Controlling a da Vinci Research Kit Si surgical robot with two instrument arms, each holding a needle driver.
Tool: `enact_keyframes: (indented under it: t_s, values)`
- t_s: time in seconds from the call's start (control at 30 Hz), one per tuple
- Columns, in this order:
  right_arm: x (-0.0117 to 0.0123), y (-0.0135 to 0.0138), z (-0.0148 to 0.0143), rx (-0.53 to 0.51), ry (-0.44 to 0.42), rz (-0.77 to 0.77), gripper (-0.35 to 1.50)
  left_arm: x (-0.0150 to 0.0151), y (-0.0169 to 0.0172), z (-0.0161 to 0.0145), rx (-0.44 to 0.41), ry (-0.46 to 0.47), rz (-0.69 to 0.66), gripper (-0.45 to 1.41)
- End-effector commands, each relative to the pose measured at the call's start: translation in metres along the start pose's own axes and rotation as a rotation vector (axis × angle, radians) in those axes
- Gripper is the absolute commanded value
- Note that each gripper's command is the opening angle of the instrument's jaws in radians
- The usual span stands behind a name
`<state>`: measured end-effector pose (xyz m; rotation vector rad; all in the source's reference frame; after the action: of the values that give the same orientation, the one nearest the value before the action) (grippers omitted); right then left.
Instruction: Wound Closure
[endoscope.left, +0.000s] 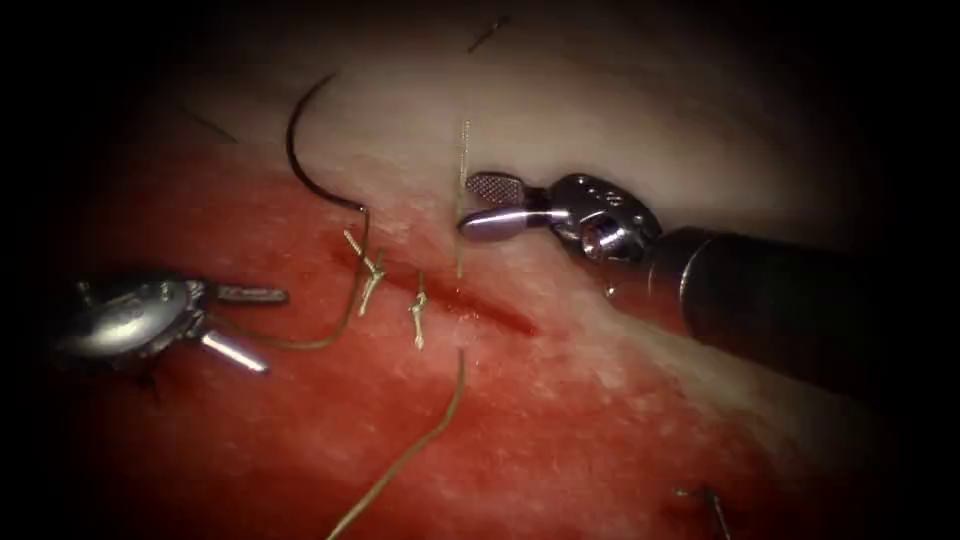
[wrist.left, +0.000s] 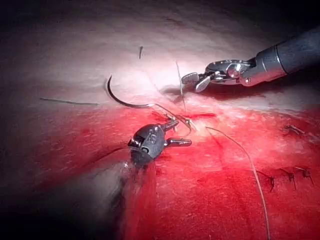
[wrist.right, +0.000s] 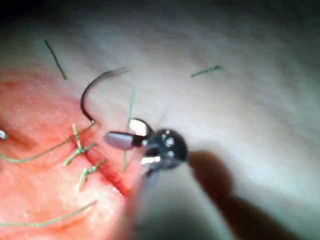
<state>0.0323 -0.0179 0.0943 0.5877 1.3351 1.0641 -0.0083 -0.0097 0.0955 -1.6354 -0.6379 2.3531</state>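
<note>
The right tool (endoscope.left: 478, 205) reaches in from the far side of the cut (endoscope.left: 470, 305), its jaws spread wide and gripping nothing, though a strand of thread (endoscope.left: 462, 200) stands upright just at their tips, passing between or directly in front of them, I cannot tell which; the placement suggests the tool is set to take that strand. The left tool (endoscope.left: 250, 322) lies on the red fluid (endoscope.left: 560, 430) well to the left of the cut, its jaws also apart; a loop of thread runs close beside its lower jaw, but it seems to hold nothing. The needle (endoscope.left: 300, 150) lies free on the pale tissue (endoscope.left: 700, 130), up and to the left of the right tool's tips and above the left tool, resting on the surface and not driven in; thread trails from its end down toward the cut. Between the two tools, two knotted stitches (endoscope.left: 395, 290) already cross the cut's left stretch, their short ends sticking up; the stretch below the right tool's tips is unclosed, and there the standing strand enters the tissue.
</note>
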Motion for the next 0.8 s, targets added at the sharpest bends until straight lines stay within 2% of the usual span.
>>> enact_keyframes:
  t_s: [0.03, 0.1, 0.2, 0.4, 0.57, 0.8]
  values:
    - [-0.0004, 0.0000, 0.0006, 0.011, 0.025, 0.001, 1.41, -0.0005, 0.0001, 0.0011, -0.012, -0.007, 0.036, 0.22]
    - [-0.0006, -0.0003, -0.0004, 0.033, 0.065, -0.054, 1.33, -0.0008, 0.0010, 0.0020, -0.042, -0.022, 0.113, 0.24]
    - [-0.0003, -0.0005, -0.0020, 0.055, 0.101, -0.098, 1.31, -0.0011, 0.0023, 0.0033, -0.092, -0.033, 0.216, 0.27]
    - [-0.0004, -0.0011, -0.0053, 0.081, 0.086, -0.124, 1.33, -0.0004, 0.0039, 0.0053, -0.171, -0.050, 0.384, 0.29]
    - [-0.0011, -0.0019, -0.0071, 0.088, 0.080, -0.138, 1.33, 0.0004, 0.0047, 0.0066, -0.168, -0.053, 0.494, 0.41]
    - [-0.0024, -0.0022, -0.0074, 0.094, 0.078, -0.154, 1.33, 0.0016, 0.0064, 0.0077, -0.184, -0.035, 0.594, 0.51]
